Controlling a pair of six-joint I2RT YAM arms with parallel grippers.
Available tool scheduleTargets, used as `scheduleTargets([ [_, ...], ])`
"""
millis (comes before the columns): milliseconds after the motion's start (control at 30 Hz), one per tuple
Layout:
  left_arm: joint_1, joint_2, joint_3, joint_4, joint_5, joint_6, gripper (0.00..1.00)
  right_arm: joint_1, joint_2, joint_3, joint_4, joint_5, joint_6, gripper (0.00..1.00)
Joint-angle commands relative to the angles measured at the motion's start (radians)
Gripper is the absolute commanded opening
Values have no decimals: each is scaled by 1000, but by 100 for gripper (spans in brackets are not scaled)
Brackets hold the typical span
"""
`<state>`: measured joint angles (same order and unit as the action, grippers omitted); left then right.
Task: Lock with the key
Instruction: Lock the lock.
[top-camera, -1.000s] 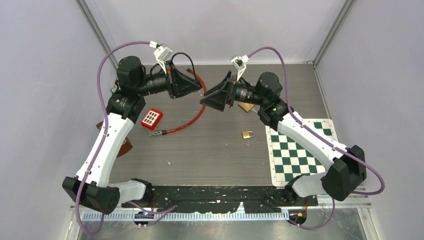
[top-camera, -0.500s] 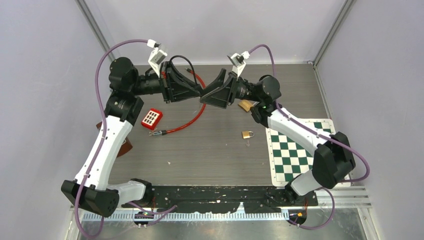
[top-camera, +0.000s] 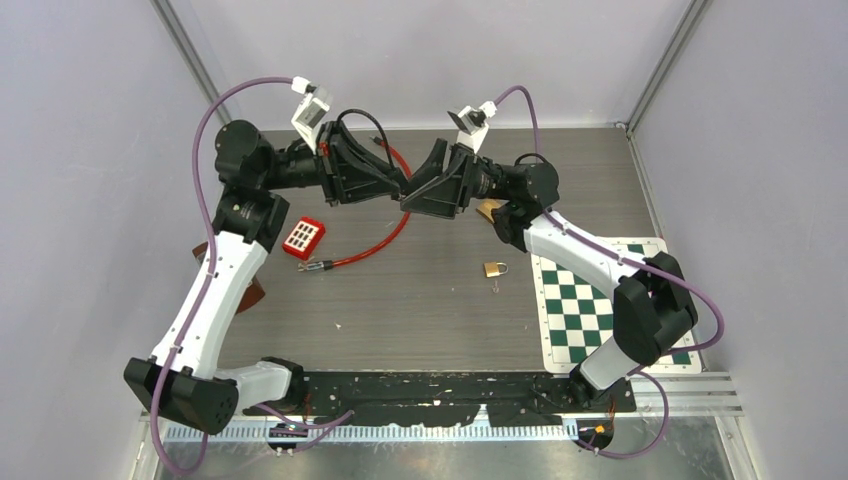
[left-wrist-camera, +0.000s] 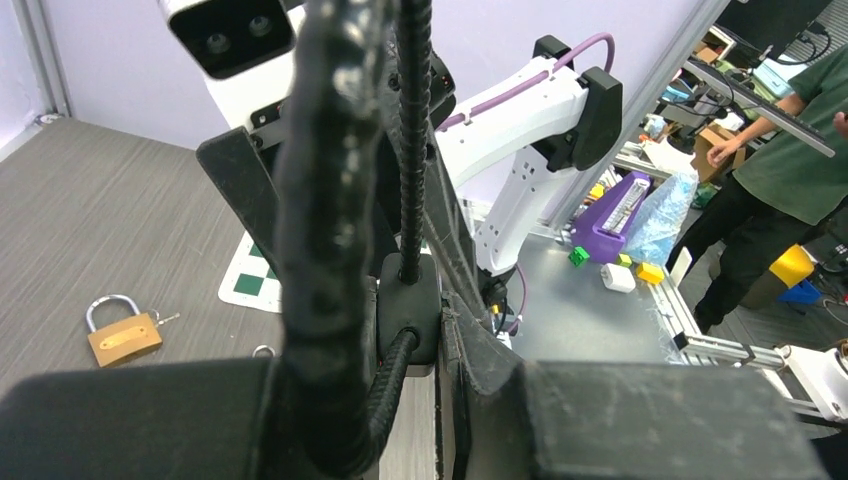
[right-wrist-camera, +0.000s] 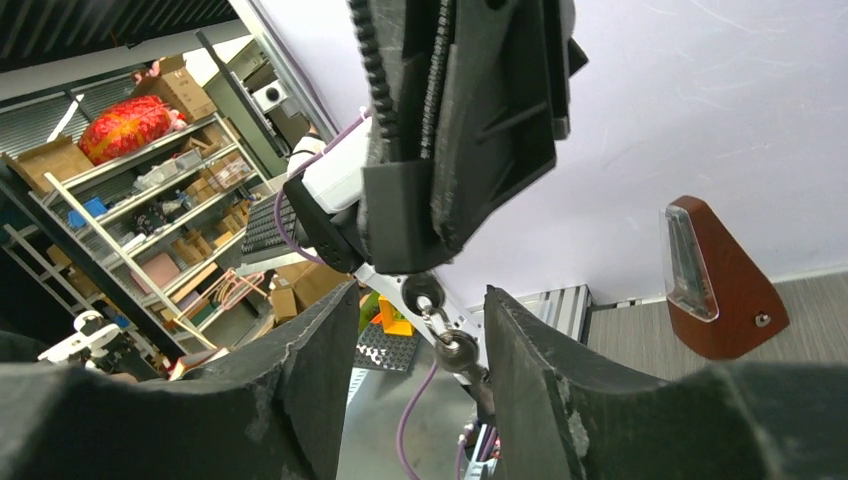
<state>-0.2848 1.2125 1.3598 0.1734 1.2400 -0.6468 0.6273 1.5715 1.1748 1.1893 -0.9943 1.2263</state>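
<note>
Key (right-wrist-camera: 425, 293) sticks out of the black lock (right-wrist-camera: 400, 225), high over the far middle of the table (top-camera: 420, 310). The left gripper (top-camera: 398, 186) pinches the lock tight and points the key's round end straight at the right gripper (right-wrist-camera: 420, 335), which faces it from the right. The right gripper's jaws are spread, one on each side of the key and not touching it, so I think they must squeeze it, then turn.
</note>
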Motion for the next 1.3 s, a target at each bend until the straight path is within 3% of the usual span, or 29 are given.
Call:
scheduleTargets([
  [0,7,-19,-13,81,27,-20,0,6,5,50,133,-18,53,58],
  [100,7,-19,-21,100,32,-34,0,7,9,51,132,-10,54,57],
  [300,7,-21,-24,127,37,-51,0,24,8,61,77,-2,-1,41],
  [467,6,-23,-20,133,36,-53,0,32,2,61,46,-4,-33,38],
  [700,7,-31,-26,139,40,-51,0,32,3,63,44,1,-35,12],
  [833,7,-34,-25,130,20,-50,0,32,-12,48,-6,19,-86,6],
  [967,8,-38,-27,69,-37,-22,0,33,-64,35,-235,75,-287,5],
  [1133,7,-48,-4,-155,-224,74,0,50,-158,82,-815,320,-717,5],
  [1267,4,-70,-7,-246,-377,102,0,57,-174,102,-955,488,-794,5],
])
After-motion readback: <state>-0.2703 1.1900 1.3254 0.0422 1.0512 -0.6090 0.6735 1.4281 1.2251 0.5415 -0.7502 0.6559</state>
